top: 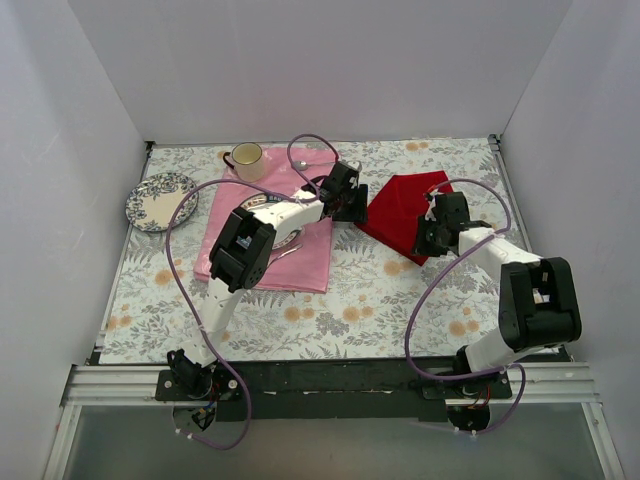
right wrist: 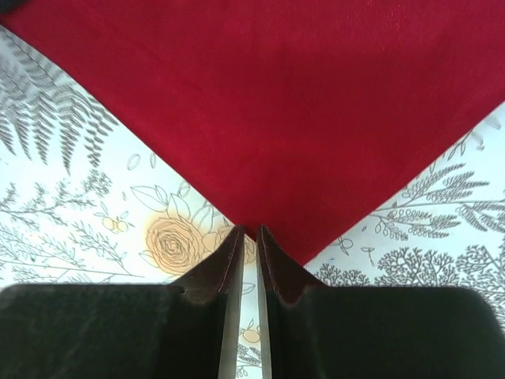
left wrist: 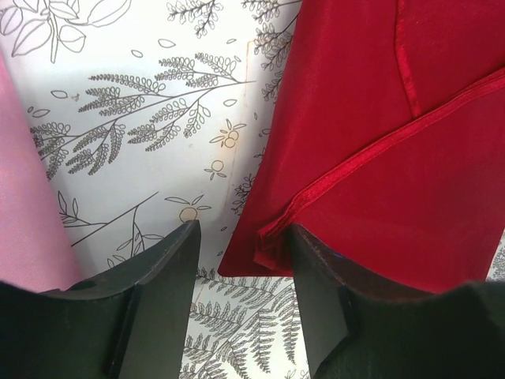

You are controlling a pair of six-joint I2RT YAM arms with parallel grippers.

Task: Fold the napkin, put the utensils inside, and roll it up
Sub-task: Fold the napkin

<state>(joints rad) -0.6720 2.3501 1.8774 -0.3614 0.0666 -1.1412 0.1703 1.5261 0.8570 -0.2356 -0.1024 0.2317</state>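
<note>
Right gripper (right wrist: 248, 230) is shut and empty just above the 5 o'clock corner of the napkin (top: 398, 208). Left gripper (left wrist: 241, 229), jaws apart, straddles its 9 o'clock corner, beside the pink cloth (top: 305, 265). The napkin lies at 2 o'clock on the table (top: 400, 300).

Centre right of the overhead view: napkin (top: 405, 212), plain deep red with a glossier red hem. Centre left: cloth (top: 315, 265), plain pale pink. Upper left: plate (top: 160, 198), blue-and-white floral; cup (top: 247, 157), cream. Table cover (top: 380, 300): white with grey fern sprigs and orange blossoms.
</note>
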